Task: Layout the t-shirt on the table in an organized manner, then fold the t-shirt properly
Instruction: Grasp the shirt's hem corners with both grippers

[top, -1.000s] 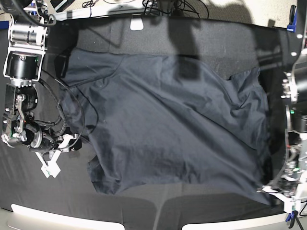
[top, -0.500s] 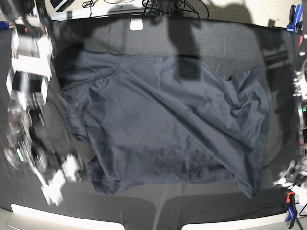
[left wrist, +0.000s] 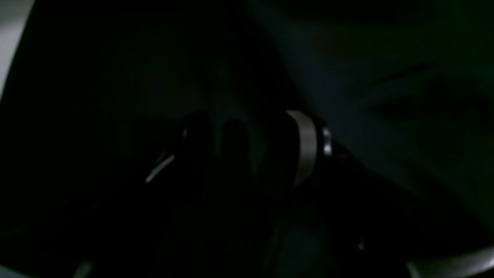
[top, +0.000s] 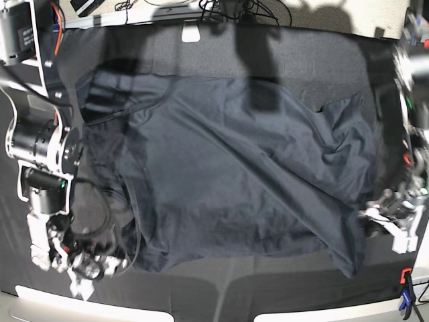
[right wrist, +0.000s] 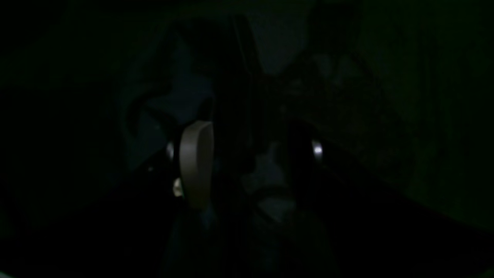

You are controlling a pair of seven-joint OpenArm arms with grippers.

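Observation:
The dark navy t-shirt (top: 241, 174) lies spread but rumpled across the middle of the table (top: 221, 288), with diagonal folds and a loose corner at the front right. My right gripper (top: 80, 298) hangs low at the front left, just off the shirt's edge. In the dim right wrist view its gripper (right wrist: 251, 162) has its fingers (right wrist: 197, 162) standing apart. My left gripper (top: 392, 231) sits beside the shirt's right edge. The left wrist view is just as dark, and there too the gripper (left wrist: 247, 150) shows a pale finger (left wrist: 305, 146) well apart from the other. Neither gripper holds anything that I can see.
A small white object (top: 191, 33) lies at the table's far edge, with cables (top: 228, 8) behind it. A blue clamp (top: 409, 27) sits at the far right corner and an orange and blue clamp (top: 404, 295) at the front right. The pale front rim (top: 67, 305) runs along the bottom.
The right arm has swung down toward the front left corner. The left gripper has pulled back from the shirt's front right corner, which now lies free on the table.

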